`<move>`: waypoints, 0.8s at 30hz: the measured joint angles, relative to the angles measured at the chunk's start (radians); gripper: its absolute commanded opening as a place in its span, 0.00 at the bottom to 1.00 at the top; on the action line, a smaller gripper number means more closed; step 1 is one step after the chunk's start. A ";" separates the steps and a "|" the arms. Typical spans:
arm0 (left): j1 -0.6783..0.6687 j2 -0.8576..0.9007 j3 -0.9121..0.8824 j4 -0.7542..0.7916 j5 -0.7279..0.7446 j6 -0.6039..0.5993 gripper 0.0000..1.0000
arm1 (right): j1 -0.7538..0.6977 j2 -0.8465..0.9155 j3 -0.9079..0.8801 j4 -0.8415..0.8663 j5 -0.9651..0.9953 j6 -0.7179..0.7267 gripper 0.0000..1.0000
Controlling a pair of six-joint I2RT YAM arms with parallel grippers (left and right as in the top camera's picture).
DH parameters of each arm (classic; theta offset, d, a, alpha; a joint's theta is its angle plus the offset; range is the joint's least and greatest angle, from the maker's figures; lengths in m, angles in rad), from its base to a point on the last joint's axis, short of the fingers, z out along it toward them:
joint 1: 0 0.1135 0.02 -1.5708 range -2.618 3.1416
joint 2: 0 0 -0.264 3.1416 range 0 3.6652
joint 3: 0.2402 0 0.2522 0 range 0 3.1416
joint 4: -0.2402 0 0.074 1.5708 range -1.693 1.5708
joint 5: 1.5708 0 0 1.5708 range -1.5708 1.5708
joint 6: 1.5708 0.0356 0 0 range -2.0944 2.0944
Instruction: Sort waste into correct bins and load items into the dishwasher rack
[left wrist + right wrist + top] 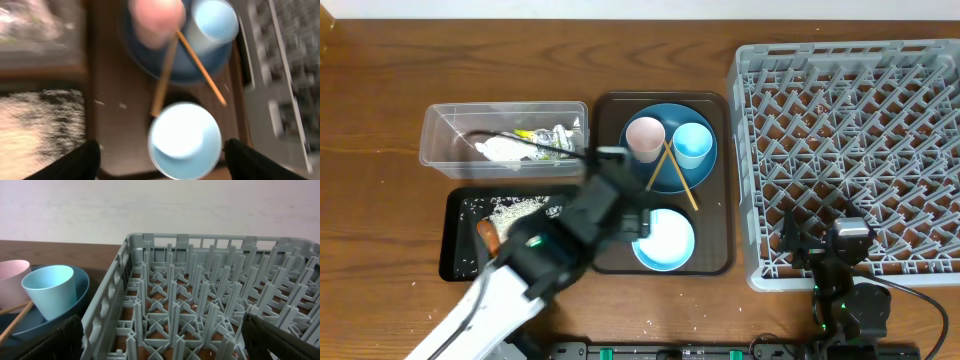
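Roughly at the middle of a wood-grain table sits a brown rectangular serving tray. On it lies a round dark-blue plate carrying a smooth pink cup, a light-blue cup and two thin wooden chopsticks crossed in an X. The sticks reach past the plate's edge towards a glossy pale-blue bowl at the tray's near end. The left gripper hangs high up, left of that bowl, its two black fingers spread wide either side and clasping nothing. Left of the serving tray, a clear plastic tub holds crumpled white paper. Nearer, a shallow black tray is speckled with white rice grains, with a small orange carrot beside them. To the right stands the square grey dishwasher rack, a lattice of upright plastic pegs. The right gripper rests at its near edge, fingers wide apart and empty.
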 measured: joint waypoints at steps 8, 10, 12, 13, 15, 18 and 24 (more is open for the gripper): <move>0.031 -0.145 0.000 -0.016 -0.067 0.018 0.92 | 0.000 0.000 0.000 0.000 0.000 0.000 0.99; 0.031 -0.149 0.000 -0.016 -0.069 0.019 0.92 | 0.000 0.000 0.000 0.000 0.000 0.000 0.99; 0.031 -0.146 0.000 -0.016 -0.071 0.019 0.93 | 0.000 0.000 0.000 0.000 0.000 0.000 0.99; 0.031 -0.144 0.000 -0.016 -0.076 0.019 0.93 | 0.000 0.000 0.000 0.000 0.000 0.000 0.99; 0.031 -0.140 0.000 -0.017 -0.099 0.023 0.94 | 0.000 0.000 0.000 0.000 0.000 0.000 0.99; 0.031 -0.139 0.000 -0.045 -0.164 0.060 0.95 | 0.000 0.000 0.000 0.000 0.000 -0.003 0.99; 0.031 -0.144 0.000 -0.105 -0.303 0.096 0.96 | 0.000 0.000 0.000 0.006 -0.064 0.100 0.99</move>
